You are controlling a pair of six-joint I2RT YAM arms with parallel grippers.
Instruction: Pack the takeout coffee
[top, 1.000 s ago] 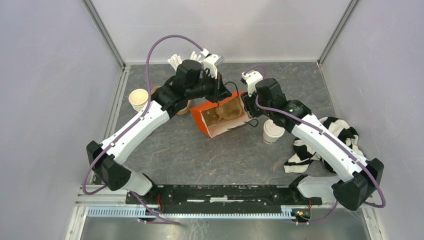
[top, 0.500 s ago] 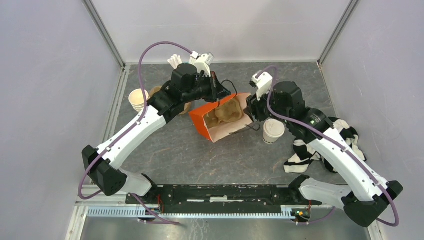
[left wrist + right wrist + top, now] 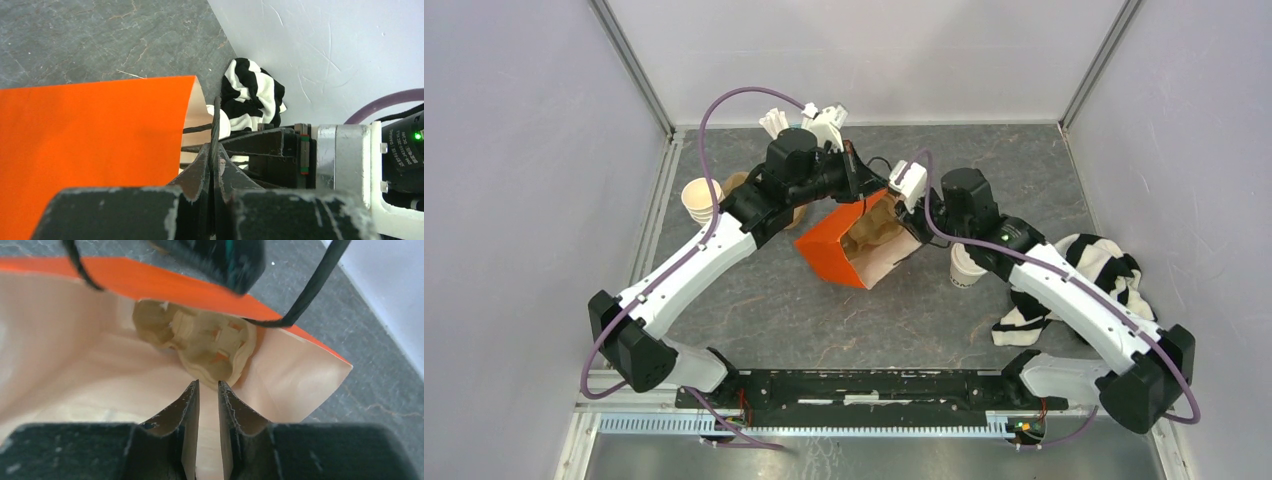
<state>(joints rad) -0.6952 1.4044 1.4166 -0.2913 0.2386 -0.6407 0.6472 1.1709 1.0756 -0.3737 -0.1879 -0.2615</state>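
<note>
Orange paper bag (image 3: 827,250) stands tilted on the grey table (image 3: 824,325), mouth turned up and toward the right arm, one corner lifted. A brown moulded cup tray (image 3: 200,340) lies inside the bag against its far wall. The left gripper (image 3: 214,150) is at the bag's far rim with its fingers pressed fully together on the black cord handle (image 3: 216,117); the cord runs out of the closed jaws to the bag's rim. The right gripper (image 3: 207,387) is at the bag's near right rim, pointing into the mouth. Its jaws stand a narrow slit apart with the bag's pale inner wall showing behind them; whether any paper is nipped between them cannot be told. The same black cord loops above that gripper. The takeout coffee (image 3: 962,272) stands upright on the table just right of the bag, outside it, partly covered from above by the right forearm and untouched by either gripper. A black-and-white striped cloth (image 3: 1089,275) lies crumpled farther right of the bag, beyond the cup. A stack of lidless cream cups (image 3: 701,197) stands well left of the bag, beside the left arm.
</note>
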